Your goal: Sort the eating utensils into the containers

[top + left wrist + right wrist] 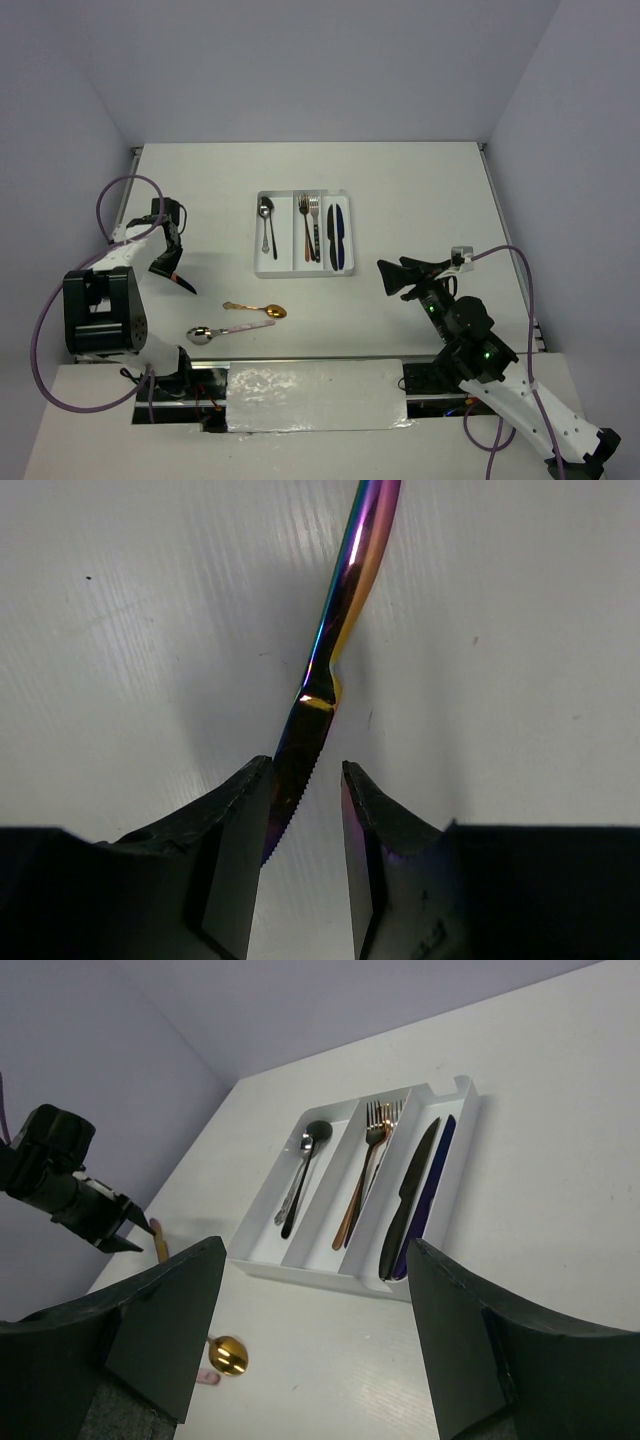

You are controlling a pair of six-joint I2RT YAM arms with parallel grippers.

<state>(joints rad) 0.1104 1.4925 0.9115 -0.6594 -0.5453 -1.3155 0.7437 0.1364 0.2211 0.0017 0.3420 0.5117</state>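
An iridescent purple knife (pixel 335 640) lies on the white table, its serrated blade below the fingers of my left gripper (pixel 307 764). The blade lies clear of the left finger and a gap separates it from the right one, so the gripper is open. In the top view this gripper (pixel 183 282) points down at the table, left of the white tray (pixel 300 272). The tray holds spoons (pixel 267 225) on the left, forks (pixel 309 225) in the middle and knives (pixel 337 235) on the right. My right gripper (pixel 386 278) hovers open and empty, right of the tray's near corner.
A gold spoon (pixel 262 309) and a silver spoon with a pinkish handle (pixel 225 330) lie loose on the table in front of the tray. The right wrist view shows the tray (pixel 300 1265), the gold spoon (pixel 228 1353) and the left gripper (pixel 105 1222). Walls close in on three sides.
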